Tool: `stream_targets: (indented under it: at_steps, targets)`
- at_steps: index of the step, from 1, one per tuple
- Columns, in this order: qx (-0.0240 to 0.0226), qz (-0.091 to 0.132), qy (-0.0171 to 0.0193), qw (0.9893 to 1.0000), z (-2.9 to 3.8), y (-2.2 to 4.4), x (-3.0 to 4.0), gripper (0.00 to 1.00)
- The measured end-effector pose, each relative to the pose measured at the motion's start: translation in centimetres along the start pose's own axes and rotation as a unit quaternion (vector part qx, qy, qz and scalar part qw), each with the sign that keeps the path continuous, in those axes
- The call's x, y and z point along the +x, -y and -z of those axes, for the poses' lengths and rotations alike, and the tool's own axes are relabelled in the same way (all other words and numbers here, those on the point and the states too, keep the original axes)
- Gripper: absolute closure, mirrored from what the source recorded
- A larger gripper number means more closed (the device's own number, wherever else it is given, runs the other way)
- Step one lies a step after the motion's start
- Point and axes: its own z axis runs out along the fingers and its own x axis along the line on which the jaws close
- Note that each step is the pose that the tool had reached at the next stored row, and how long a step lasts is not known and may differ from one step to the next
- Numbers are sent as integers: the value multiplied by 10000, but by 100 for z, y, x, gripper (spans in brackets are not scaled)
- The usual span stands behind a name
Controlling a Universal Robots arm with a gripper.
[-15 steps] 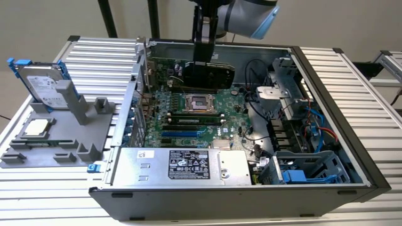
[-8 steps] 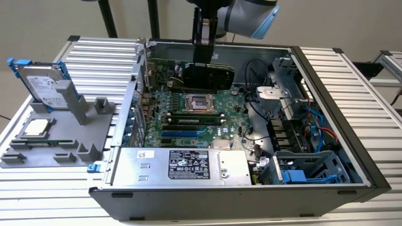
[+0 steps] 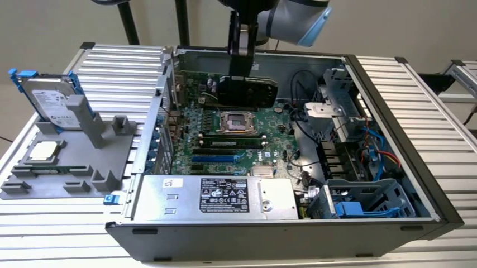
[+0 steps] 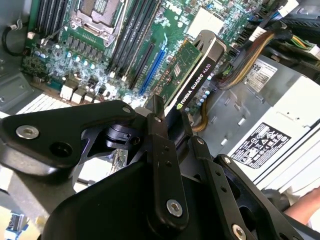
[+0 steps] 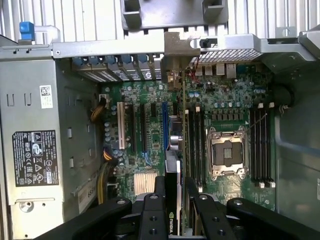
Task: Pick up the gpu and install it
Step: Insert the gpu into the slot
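Gpu (image 3: 248,91) clamped in gripper (image 3: 242,72) above motherboard (image 3: 223,146).

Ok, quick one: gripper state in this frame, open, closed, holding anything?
Gripper: closed on the gpu, held edge-up above the motherboard inside the open case.

A line of white lettering with a small logo ran along the black edge of the gpu (image 4: 197,75). The power supply (image 3: 186,198) carried a dark label (image 3: 231,195) of fine print and what looked like certification marks, too small to make out, and a small white sticker (image 5: 46,96). The hard drive (image 3: 56,106) bore a pale printed label, likewise unreadable.
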Motion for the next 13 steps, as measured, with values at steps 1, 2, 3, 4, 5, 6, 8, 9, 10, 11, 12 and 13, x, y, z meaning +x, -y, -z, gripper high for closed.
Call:
stream_targets:
  at_steps: [1, 2, 3, 4, 5, 6, 8, 9, 10, 11, 12, 13]
  targets:
    - [0, 0, 0, 10000, -3, 0, 0, 100]
    - [0, 0, 0, 10000, -6, 0, 0, 100]
    - [0, 0, 0, 10000, -9, 0, 0, 100]
    - [0, 0, 1, 10000, -11, 0, 0, 100]
    - [0, 0, 0, 10000, -14, 0, 0, 100]
    - [0, 0, 0, 10000, -16, 0, 0, 100]
    - [0, 0, 0, 10000, -22, 1, 0, 100]
    - [0, 0, 0, 10000, -25, 1, 0, 100]
    - [0, 0, 0, 10000, -28, 1, 0, 100]
    - [0, 0, 1, 10000, -30, 1, 0, 100]
    - [0, 0, 0, 10000, -33, 1, 0, 100]
    - [0, 0, 0, 10000, -35, 1, 0, 100]
